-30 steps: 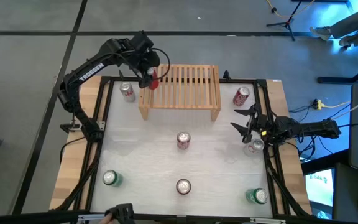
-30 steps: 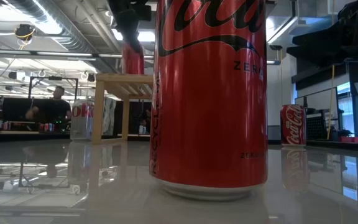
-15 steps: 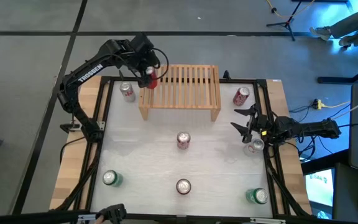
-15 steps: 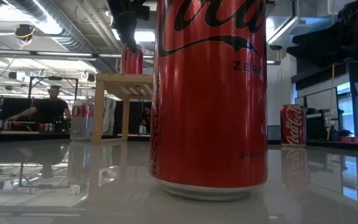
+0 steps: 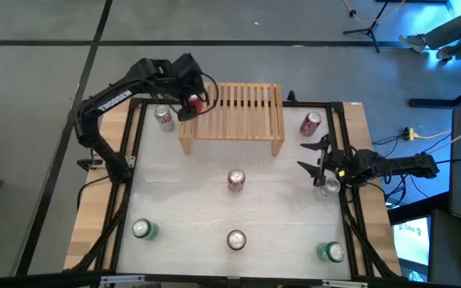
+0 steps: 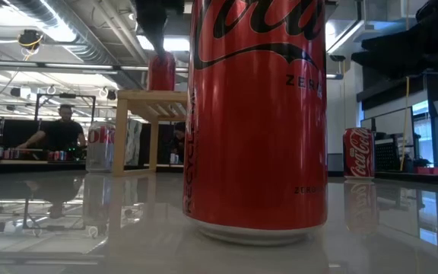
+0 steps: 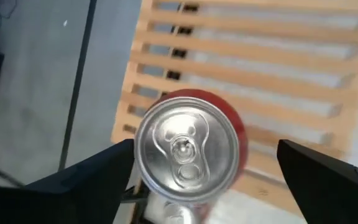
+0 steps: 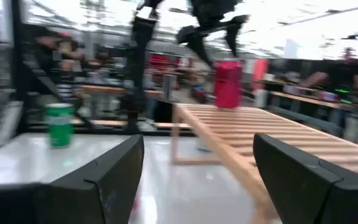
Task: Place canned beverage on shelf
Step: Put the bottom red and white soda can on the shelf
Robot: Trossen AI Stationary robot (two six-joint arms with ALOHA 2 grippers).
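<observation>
The red can (image 5: 196, 102) stands on the shelf (image 5: 242, 112) at its left end, near the desk's far-left corner. The left hand (image 7: 197, 180) is spread above it. A careless retreat could knock it off that edge. The right hand (image 5: 314, 158) waits spread by the right edge.

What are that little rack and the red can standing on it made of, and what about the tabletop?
The shelf looks like pale unfinished wood: matte slats with gaps between them. The red can seems to be painted metal, probably aluminium, judging by its bare silvery top with a pull tab. The table is a glossy white surface, perhaps laminate or coated board; it mirrors the room.
</observation>
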